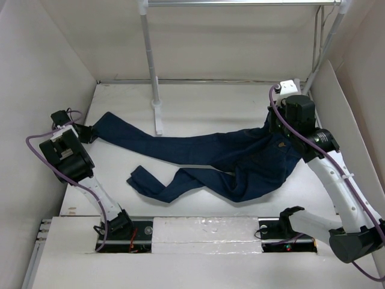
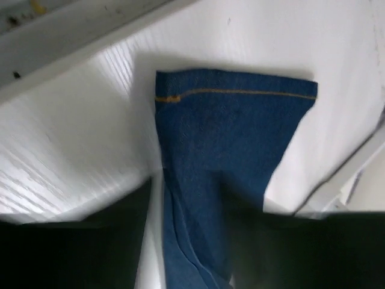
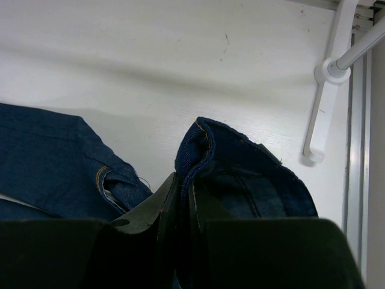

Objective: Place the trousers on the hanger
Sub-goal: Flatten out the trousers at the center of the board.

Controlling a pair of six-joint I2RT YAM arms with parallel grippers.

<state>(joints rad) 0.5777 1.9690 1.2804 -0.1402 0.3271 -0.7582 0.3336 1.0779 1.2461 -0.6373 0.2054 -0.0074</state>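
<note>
The dark navy trousers (image 1: 240, 159) lie spread across the white table, waist at the right and legs running left. My left gripper (image 1: 87, 132) is at the far left, closing on the end of one leg. In the left wrist view the leg (image 2: 222, 138) passes between my dark fingers (image 2: 72, 241), with the orange-stitched hem beyond them. My right gripper (image 1: 274, 129) is shut on the waistband edge (image 3: 204, 141), pinched between the two fingers (image 3: 156, 211). The other leg lies folded near the table's middle front (image 1: 162, 183). The hanger is out of view.
A white rack pole (image 1: 150, 60) stands at the back middle, its foot (image 1: 158, 117) next to the back leg. A horizontal rail (image 1: 240, 3) runs across the top. Another white pole (image 1: 328, 42) slants at the back right and also shows in the right wrist view (image 3: 325, 108). White walls enclose the table.
</note>
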